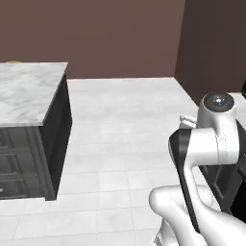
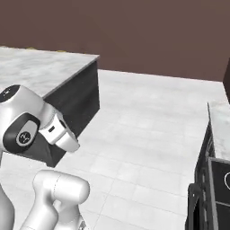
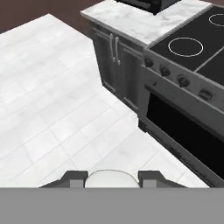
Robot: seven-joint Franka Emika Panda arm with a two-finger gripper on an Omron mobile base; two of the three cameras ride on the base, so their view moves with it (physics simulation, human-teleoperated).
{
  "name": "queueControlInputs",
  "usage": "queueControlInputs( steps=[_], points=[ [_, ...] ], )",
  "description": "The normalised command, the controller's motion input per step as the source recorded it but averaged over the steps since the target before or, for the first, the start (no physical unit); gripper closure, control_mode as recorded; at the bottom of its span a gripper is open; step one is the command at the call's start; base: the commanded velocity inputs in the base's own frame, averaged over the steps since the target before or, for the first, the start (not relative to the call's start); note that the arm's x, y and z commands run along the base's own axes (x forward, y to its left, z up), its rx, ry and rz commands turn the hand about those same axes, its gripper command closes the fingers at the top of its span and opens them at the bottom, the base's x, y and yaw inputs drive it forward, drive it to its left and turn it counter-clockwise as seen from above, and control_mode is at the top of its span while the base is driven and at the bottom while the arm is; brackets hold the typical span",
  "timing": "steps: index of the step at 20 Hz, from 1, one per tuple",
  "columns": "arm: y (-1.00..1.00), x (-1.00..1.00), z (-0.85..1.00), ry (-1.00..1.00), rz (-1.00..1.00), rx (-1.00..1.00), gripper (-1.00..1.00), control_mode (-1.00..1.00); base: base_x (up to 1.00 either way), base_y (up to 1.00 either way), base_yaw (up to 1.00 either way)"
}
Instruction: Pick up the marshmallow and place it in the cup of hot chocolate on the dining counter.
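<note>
In the hand view my gripper (image 3: 111, 180) is shut on the marshmallow (image 3: 109, 176), a small white rounded piece wedged between the two dark fingertips (image 3: 75, 178). The hand hangs above the white tiled floor and looks toward a stove. The dining counter (image 1: 26, 91), a wide island with a white veined marble top and a dark base, stands at the left of the left base view and is the dining counter (image 2: 42, 67) at the upper left of the right base view. The cup of hot chocolate is out of view.
A black stove (image 3: 188, 57) with knobs and an oven door stands close on the right, beside dark cabinets (image 3: 114, 52) under a marble worktop (image 3: 131, 19). The stove's edge (image 2: 218, 179) also shows. Open tiled floor (image 1: 129, 125) lies between island and stove.
</note>
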Motion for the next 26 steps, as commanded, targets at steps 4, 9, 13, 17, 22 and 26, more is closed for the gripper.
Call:
queueControlInputs(
  steps=[4,9,13,17,22,26],
  points=[
    [0.00,0.00,0.00,0.00,0.00,0.00,1.00,1.00,0.41,0.44,0.77],
    [0.00,0.00,0.00,0.00,0.00,0.00,1.00,1.00,0.75,1.00,0.31],
    [0.00,0.00,0.00,0.00,0.00,0.00,1.00,1.00,0.99,1.00,0.14],
    [0.00,0.00,0.00,0.00,0.00,0.00,1.00,1.00,0.74,-0.01,0.11],
    [0.00,0.00,0.00,0.00,0.00,0.00,1.00,1.00,0.29,-1.00,0.15],
    [0.00,0.00,0.00,0.00,0.00,0.00,1.00,1.00,0.38,-1.00,0.14]
  ],
)
